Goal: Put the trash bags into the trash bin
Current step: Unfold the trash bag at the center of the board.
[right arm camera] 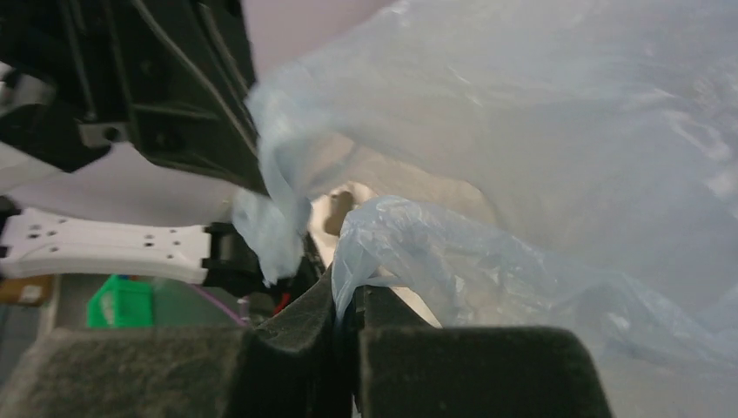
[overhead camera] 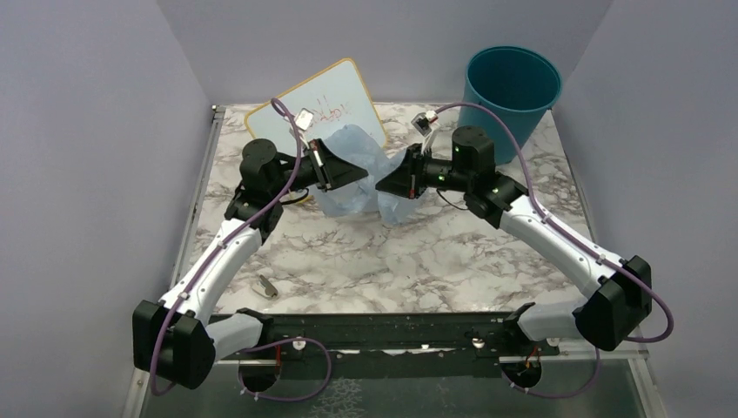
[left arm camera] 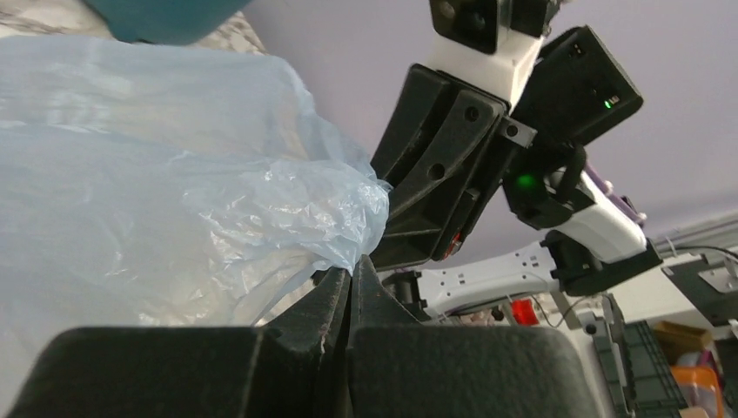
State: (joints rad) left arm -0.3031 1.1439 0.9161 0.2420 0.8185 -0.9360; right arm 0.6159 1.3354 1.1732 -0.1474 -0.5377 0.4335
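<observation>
The pale-blue trash bag (overhead camera: pixel 361 174) hangs crumpled between the two arms over the middle of the marble table. My left gripper (overhead camera: pixel 361 174) is shut on one edge of the bag (left arm camera: pixel 261 200); the film comes out of its closed fingertips (left arm camera: pixel 335 283). My right gripper (overhead camera: pixel 383 185) is shut on another edge of the bag (right arm camera: pixel 487 261), just right of the left one. The two grippers almost touch. The teal trash bin (overhead camera: pixel 512 87) stands upright at the far right corner, apart from the bag; its base shows in the left wrist view (left arm camera: pixel 165 17).
A small whiteboard (overhead camera: pixel 322 109) leans at the back behind the bag. A small grey object (overhead camera: pixel 267 285) lies on the table (overhead camera: pixel 418 261) near the left arm. Lavender-grey walls enclose the table on three sides.
</observation>
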